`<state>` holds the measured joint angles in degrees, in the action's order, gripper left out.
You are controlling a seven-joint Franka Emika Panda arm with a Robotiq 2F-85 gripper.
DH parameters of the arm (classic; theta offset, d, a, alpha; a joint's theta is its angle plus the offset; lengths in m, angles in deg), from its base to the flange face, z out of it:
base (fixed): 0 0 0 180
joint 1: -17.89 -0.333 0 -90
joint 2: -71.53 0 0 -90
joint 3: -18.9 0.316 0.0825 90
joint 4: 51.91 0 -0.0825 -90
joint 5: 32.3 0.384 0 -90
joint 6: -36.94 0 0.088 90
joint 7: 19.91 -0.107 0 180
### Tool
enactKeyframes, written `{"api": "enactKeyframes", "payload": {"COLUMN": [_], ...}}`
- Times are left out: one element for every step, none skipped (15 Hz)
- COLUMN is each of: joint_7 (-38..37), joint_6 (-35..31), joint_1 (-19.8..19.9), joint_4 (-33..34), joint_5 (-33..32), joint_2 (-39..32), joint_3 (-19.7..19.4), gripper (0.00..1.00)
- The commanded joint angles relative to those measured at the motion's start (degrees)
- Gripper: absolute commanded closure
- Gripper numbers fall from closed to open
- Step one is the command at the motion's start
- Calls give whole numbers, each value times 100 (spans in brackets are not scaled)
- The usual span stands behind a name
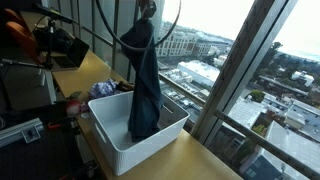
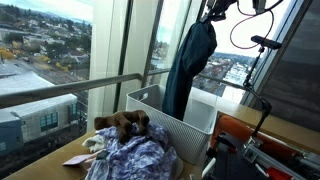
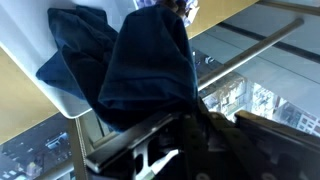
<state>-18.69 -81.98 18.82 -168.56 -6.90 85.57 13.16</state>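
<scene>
Spanning the far side is the window [image 1: 235,60], city blocks beyond the glass. Below it runs the wooden table [image 1: 205,160], and on that stands the white bin [image 1: 150,145], open at the top, seen in both exterior views. From my gripper [image 1: 148,10] the dark blue garment [image 1: 145,85] hangs straight down in one long drape. Its lower end is inside the bin, below the rim; I cannot tell whether it touches the bin floor. In the wrist view the same garment [image 3: 145,60] fills the upper left and centre of the frame over the bin's white wall. My fingers are pinched together on the garment's top edge, high above the bin. In an exterior view a patterned blue cloth pile [image 2: 135,160] lies just beside the bin on the near side, with a smaller brown soft item [image 2: 125,124] resting against it.
</scene>
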Motion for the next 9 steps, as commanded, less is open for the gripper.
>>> {"api": "enactKeyframes", "payload": {"joint_7": [307, 404, 568, 708, 909, 1072, 1272, 1427, 1568], "joint_6": [-266, -274, -260, -225, -168, -123, -58, 6, 67], "joint_1": [-163, -177, -159, -121, -53, 14, 106, 183, 261], "joint_4": [-567, -628, -659, -692, -654, -595, -453, -310, -156], "joint_5": [252, 286, 350, 377, 425, 462, 518, 597, 681], "joint_2": [95, 10, -117, -233, -421, -605, -861, -1087, -1315], "joint_3": [126, 101, 16, -51, -168, -261, -378, -455, -498], "gripper": [98, 98, 98, 98, 98, 98, 98, 98, 98]}}
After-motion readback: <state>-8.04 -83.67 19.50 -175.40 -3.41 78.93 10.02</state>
